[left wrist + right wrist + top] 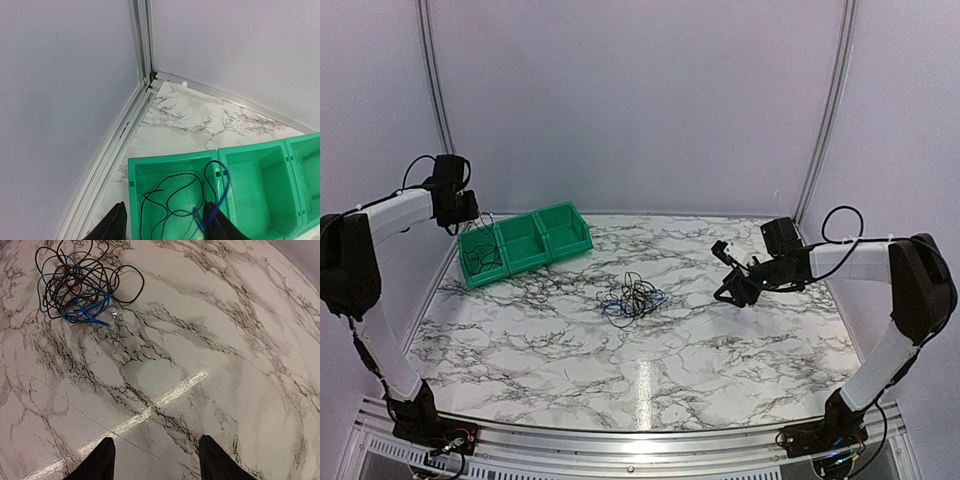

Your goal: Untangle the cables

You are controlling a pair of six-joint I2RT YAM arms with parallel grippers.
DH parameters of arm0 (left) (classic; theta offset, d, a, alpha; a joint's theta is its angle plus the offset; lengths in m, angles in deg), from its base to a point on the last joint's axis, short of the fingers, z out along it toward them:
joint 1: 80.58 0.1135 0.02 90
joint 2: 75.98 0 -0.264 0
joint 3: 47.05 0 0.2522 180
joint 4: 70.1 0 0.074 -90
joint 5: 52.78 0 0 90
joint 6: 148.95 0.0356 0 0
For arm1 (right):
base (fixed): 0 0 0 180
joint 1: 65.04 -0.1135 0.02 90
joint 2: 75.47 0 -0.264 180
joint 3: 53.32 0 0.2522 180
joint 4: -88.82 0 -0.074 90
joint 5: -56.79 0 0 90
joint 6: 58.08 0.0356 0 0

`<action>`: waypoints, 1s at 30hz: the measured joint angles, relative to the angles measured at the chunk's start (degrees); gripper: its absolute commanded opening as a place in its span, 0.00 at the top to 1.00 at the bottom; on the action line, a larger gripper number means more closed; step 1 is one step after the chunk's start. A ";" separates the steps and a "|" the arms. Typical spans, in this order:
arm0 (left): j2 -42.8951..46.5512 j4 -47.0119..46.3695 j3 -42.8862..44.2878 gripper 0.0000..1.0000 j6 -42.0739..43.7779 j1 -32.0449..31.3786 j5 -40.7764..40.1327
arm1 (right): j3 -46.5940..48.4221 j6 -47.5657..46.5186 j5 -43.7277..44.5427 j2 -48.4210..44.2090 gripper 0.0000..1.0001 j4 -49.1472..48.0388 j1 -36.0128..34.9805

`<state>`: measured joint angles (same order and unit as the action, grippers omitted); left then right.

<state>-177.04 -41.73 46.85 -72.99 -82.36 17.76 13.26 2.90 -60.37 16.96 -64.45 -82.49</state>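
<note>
Well, the biggest thing here is the desk [720, 360]. It is white with dark marble lines, and pale walls stand around it.

My left arm [390, 215] reaches up and over to the far left corner. My right arm [850, 260] reaches in from the right side and bends toward the middle.

Three green boxes [530, 262] sit in a row at the far left of the desk, joined side by side. My left jaws hang just above the box at the left end. They are apart, with a wide gap between them. I cannot tell if the wire below touches one of them.

The tangle of cables [632, 298] lies flat in the middle of the desk. It is a loose bunch of thin black loops with a blue wire mixed in. My right jaws are to the right of it, with bare desk in between. They are apart too, and nothing is between them.

One more thin wire [170, 200] lies in the left-end box. It is black and blue, and a blue loop of it is up in the air by my left jaws.
</note>
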 measured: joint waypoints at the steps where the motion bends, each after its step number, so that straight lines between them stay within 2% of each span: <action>1: 0.98 0.02 0.00 0.46 0.04 0.00 -0.07 | 0.00 0.00 0.00 0.00 0.42 0.00 0.00; 6: 2.54 0.11 -0.13 0.45 0.35 0.00 0.39 | 0.13 -0.13 -0.02 0.00 0.42 0.17 -0.31; 13: -1.60 3.76 -0.17 0.44 0.11 0.07 4.92 | 0.61 -0.22 -0.04 0.00 0.43 0.61 -0.39; 14: -1.99 4.44 -0.20 0.42 0.04 0.07 5.57 | 0.61 -0.22 -0.02 0.00 0.42 0.68 -0.39; 15: -2.14 4.98 -0.17 0.35 -0.02 0.07 6.10 | 0.61 -0.22 -0.02 0.00 0.42 0.72 -0.39; 16: -2.12 5.44 -0.17 0.12 -0.09 0.07 6.64 | 0.61 -0.22 -0.02 0.00 0.42 0.79 -0.39; 17: -1.97 5.44 -0.17 0.02 -0.35 0.07 7.39 | 0.61 -0.22 -0.02 0.00 0.42 0.81 -0.39; 24: 3.50 5.66 -1.18 0.01 3.82 -1.66 13.97 | 0.61 -0.68 0.00 0.00 0.43 0.85 -0.57; 30: 17.51 1.03 -8.90 0.01 9.70 -11.34 17.55 | 1.79 -1.27 0.72 -0.52 0.43 1.86 -1.29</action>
<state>-159.53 -40.70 37.95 -63.29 -93.70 35.31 15.05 1.63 -59.65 16.43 -62.59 -83.78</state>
